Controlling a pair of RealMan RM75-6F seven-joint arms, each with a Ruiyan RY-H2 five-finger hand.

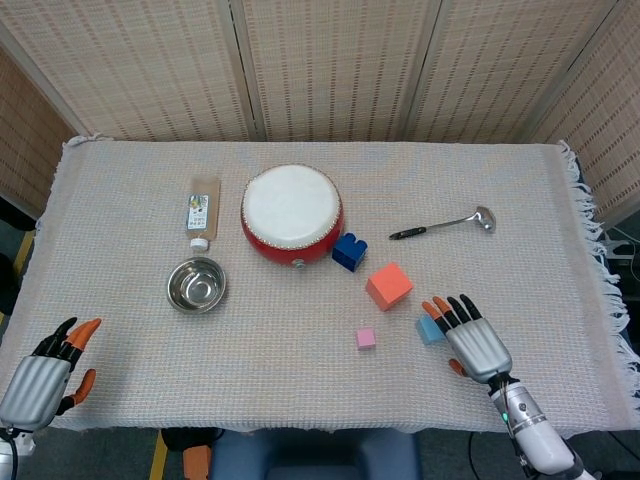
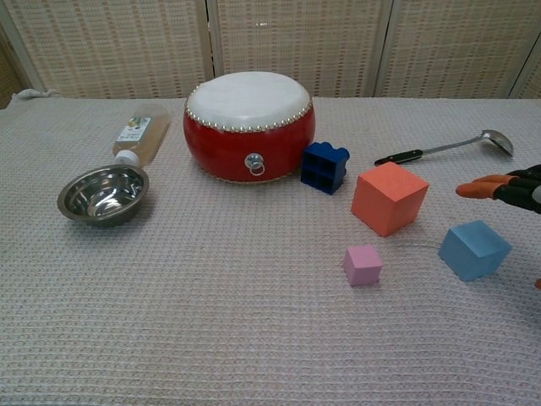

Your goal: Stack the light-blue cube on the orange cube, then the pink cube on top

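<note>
**Status: R hand over light-blue cube**

R hand [image 1: 470,335]: fingers apart, holding nothing, above light-blue cube [image 2: 474,249]. L hand [image 1: 42,375]: empty, fingers spread, near table edge. Orange cube [image 1: 389,286] and pink cube [image 1: 366,338] lie separate on cloth [image 1: 300,380], unstacked.

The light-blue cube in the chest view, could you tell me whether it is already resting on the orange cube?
No, the light-blue cube sits on the table cloth, apart from the orange cube.
</note>
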